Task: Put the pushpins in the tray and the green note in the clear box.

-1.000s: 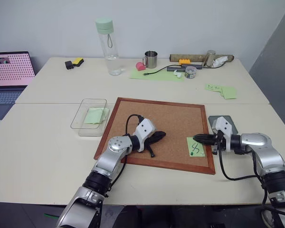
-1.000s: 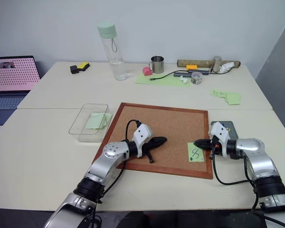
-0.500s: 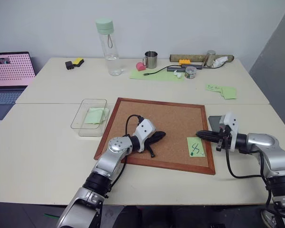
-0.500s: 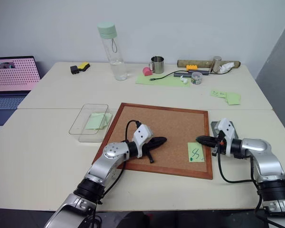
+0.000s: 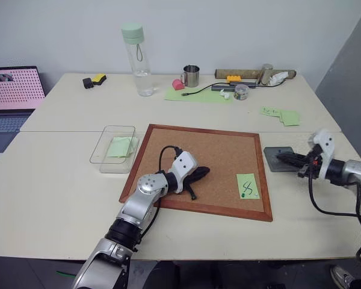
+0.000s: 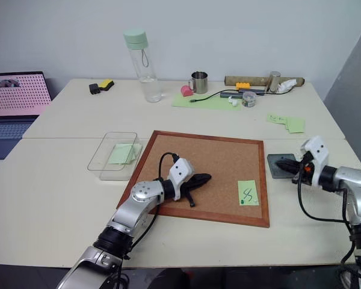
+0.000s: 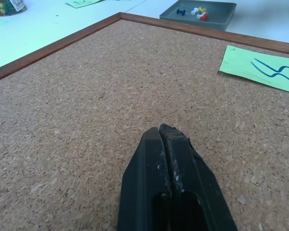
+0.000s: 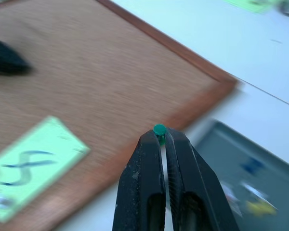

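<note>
while right tool point(image 8: 159, 136) pinches a green pushpin point(image 8: 159, 129) above tray point(image 5: 275, 166) edge, left tool point(image 7: 164, 132) closed on corkboard point(image 5: 222, 150)

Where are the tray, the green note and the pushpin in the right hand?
tray point(image 5: 274, 154): left eye view, bare back corner.
green note point(image 5: 248, 186): left eye view, its middle.
pushpin point(image 8: 159, 130): right wrist view, green head between the fingertips.

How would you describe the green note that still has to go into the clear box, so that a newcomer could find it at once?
Start at the framed cork board in the middle of the near table. The green note lies flat near its corner closest to the grey tray. Unlike the plain green slip already in the clear box, it bears a dark handwritten squiggle and one small green pushpin.
</note>
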